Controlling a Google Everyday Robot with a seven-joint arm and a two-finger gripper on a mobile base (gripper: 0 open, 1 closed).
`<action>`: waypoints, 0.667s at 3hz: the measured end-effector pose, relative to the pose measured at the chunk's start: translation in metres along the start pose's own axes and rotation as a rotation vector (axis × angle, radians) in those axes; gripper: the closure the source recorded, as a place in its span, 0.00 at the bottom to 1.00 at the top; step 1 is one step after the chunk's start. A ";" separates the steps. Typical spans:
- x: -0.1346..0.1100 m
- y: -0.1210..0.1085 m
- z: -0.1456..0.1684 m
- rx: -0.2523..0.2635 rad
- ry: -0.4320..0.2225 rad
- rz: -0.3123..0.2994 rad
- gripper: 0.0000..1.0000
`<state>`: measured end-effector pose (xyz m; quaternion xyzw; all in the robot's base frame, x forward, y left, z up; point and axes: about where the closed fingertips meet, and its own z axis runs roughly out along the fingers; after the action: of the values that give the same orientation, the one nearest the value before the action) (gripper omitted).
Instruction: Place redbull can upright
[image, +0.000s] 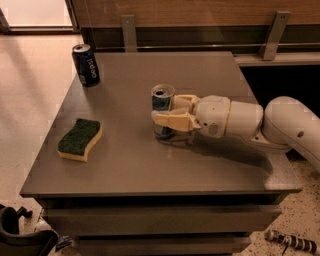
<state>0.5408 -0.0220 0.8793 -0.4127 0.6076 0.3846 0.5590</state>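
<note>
The redbull can (162, 101) stands upright near the middle of the grey table (125, 160), its shiny silver top facing up. My gripper (165, 113) reaches in from the right on the white arm (240, 120). Its cream fingers (172, 120) sit on either side of the can's body and are letting go of it. The can's lower part is partly hidden behind the near finger, and its base rests on the tabletop.
A dark blue Pepsi can (86, 64) stands upright at the table's far left corner. A green and yellow sponge (80, 139) lies on the left side. A wooden wall with metal brackets runs behind the table.
</note>
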 end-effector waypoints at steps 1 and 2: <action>0.000 0.000 0.000 0.000 0.000 0.000 0.39; 0.000 0.000 0.000 0.000 0.000 0.000 0.17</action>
<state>0.5407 -0.0218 0.8793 -0.4128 0.6076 0.3847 0.5590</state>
